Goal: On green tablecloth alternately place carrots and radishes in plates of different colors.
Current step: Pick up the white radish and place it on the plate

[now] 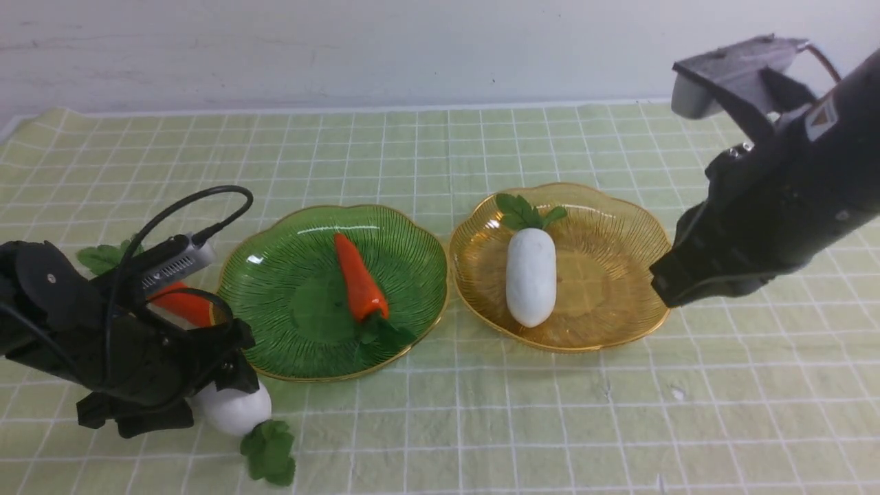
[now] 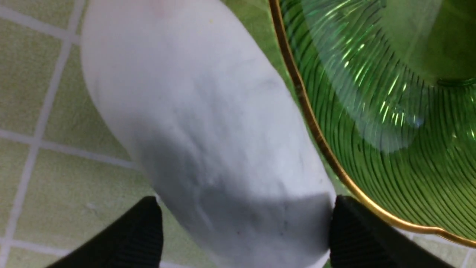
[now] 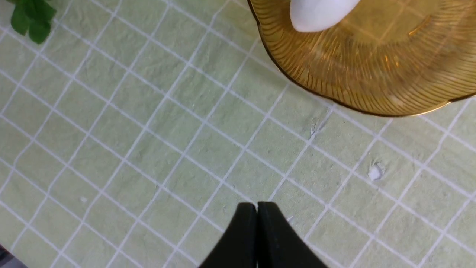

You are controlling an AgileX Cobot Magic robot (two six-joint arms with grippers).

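Cloth: the green tablecloth (image 1: 550, 399), pale with a white grid and slightly wrinkled, covers the table.
Left dish: the green plate (image 1: 412, 254) sits left of centre, its rim just beside the other dish.
Right dish: the amber plate (image 1: 605, 268) sits right of centre.
Carrot in dish: the plated carrot (image 1: 359, 278) lies in the green plate, its leaves toward me.
Radish in dish: the plated radish (image 1: 531, 275) lies in the amber plate, its leaves away from me.
Carrot on cloth: the loose carrot (image 1: 184, 306) lies left of the green plate, partly hidden behind my left arm.
Radish on cloth: the loose radish (image 2: 208, 123) lies on the tablecloth just beside the green plate's near-left rim.
My left side: my left gripper (image 2: 243, 219) is low over the loose radish, jaws spread wide, one black finger (image 2: 141, 230) at each side of it. I cannot tell if they press on it.
My right side: my right gripper (image 3: 257, 223) hangs above the cloth by the amber plate's right edge, jaws pressed together, holding nothing.
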